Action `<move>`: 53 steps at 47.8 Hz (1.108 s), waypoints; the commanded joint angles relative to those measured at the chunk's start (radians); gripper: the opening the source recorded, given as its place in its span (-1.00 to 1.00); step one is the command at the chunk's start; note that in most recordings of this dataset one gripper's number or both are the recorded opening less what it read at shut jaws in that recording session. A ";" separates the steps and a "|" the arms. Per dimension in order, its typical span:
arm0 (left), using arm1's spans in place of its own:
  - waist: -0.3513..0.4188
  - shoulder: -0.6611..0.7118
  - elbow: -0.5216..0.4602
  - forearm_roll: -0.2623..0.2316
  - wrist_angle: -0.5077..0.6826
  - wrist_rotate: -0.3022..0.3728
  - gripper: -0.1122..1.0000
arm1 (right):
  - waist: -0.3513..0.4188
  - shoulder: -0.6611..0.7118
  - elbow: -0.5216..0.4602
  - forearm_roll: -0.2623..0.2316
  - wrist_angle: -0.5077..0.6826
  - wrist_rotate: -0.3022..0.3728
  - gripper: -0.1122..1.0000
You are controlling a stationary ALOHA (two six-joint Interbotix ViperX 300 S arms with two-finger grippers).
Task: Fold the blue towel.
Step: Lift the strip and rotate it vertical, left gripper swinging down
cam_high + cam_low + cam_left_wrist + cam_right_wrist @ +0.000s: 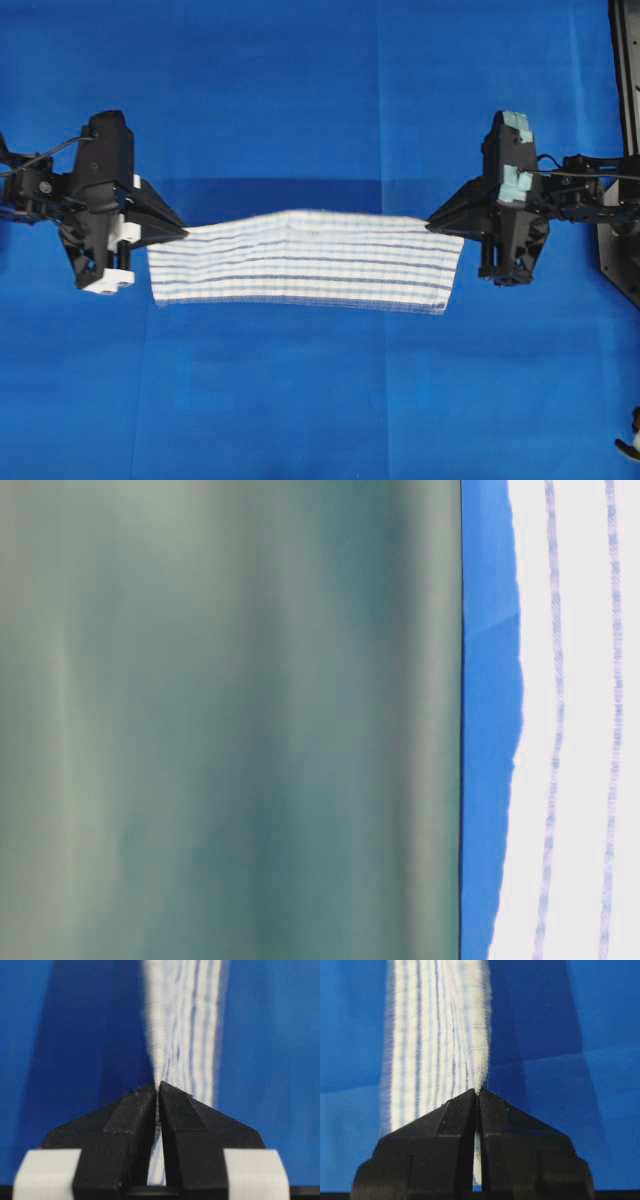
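Both pincers are clamped tight on the blue-striped white towel: left gripper pinching its left end, right gripper its right end, cloth stretched between them over the table covering.

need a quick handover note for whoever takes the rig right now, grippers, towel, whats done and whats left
Left gripper: shut on the far left corner of the blue-striped white towel.
Right gripper: shut on the far right corner of the same towel.
Towel: stretched between the two grippers over the blue table covering. Its far edge is held up and sags a little in the middle; the near edge looks to lie on the covering.
Done: both far corners are gripped and lifted.
Left: carry the held edge over to the near edge to make the fold, lay it flat, and let go. Whether more folds are wanted I cannot tell.
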 commanded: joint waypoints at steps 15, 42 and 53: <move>-0.066 0.192 -0.241 -0.006 -0.067 -0.028 -0.77 | -0.163 0.074 -0.156 -0.101 -0.009 -0.002 -0.75; -0.074 0.495 -0.621 -0.006 -0.072 -0.101 -0.77 | -0.360 0.186 -0.307 -0.230 -0.012 -0.003 -0.75; -0.074 0.575 -0.747 -0.006 -0.084 -0.107 -0.77 | -0.411 0.192 -0.319 -0.265 -0.014 -0.003 -0.75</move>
